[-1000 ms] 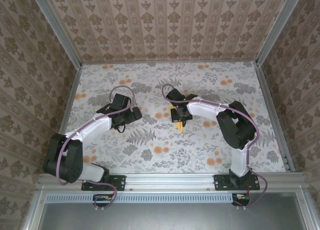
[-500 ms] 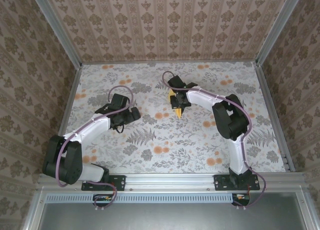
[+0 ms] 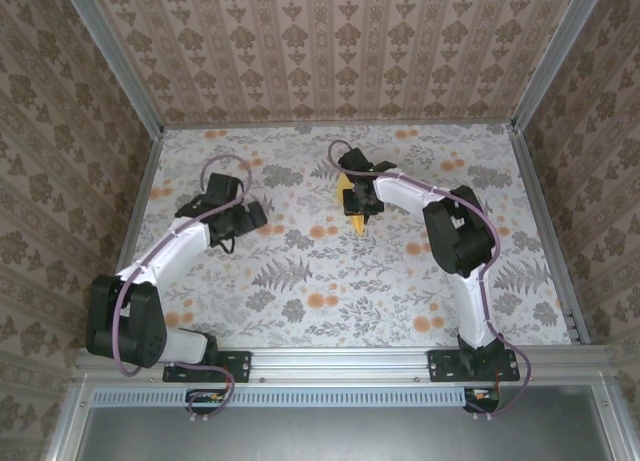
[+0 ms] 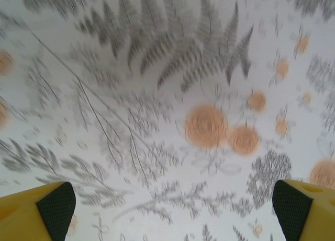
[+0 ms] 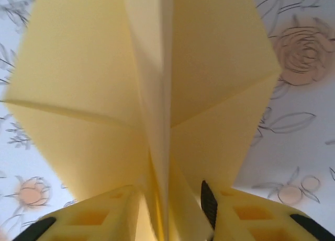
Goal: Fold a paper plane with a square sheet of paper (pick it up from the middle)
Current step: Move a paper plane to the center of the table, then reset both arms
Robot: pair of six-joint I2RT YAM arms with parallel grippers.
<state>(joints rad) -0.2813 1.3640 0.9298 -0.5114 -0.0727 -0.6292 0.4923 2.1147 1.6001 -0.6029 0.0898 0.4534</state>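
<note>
The paper plane sits inside the right end effector (fingers parted).

Colour rundown: the table has a white cover printed with grey ferns and leafy sprigs, plus scattered orange rose blotches. The walls are beige-brown wallpaper, darker floral motifs running in vertical stripes. The paper plane is plain pale yellow, no print at all, just slightly darker along the creases. The left gripper is bright yellow with black textured pads, and the right gripper has the same yellow and black. Both the left arm and the right arm are white with black joints, with purple cables looping off them. The frame is silvery grey metal.
</note>
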